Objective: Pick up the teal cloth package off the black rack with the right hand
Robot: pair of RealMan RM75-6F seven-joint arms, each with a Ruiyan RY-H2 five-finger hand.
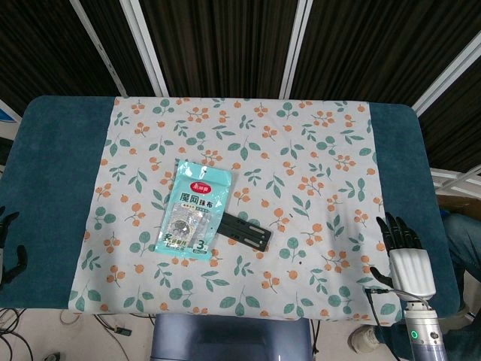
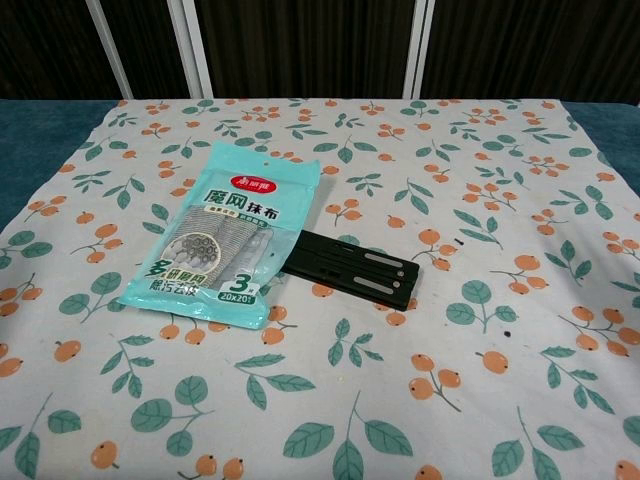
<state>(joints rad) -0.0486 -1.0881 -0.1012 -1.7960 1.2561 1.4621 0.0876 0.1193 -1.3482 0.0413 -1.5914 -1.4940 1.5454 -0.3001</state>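
The teal cloth package lies flat on the floral tablecloth, its right edge overlapping the left end of the flat black rack. In the head view my right hand sits at the table's right front edge, far right of the rack, fingers spread and holding nothing. Part of my left hand shows at the far left edge, over the table's bare blue strip, fingers apart with nothing in them. Neither hand appears in the chest view.
A white floral tablecloth covers the middle of the blue table. Blue strips are bare at both sides. Cables lie on the floor below the front left corner.
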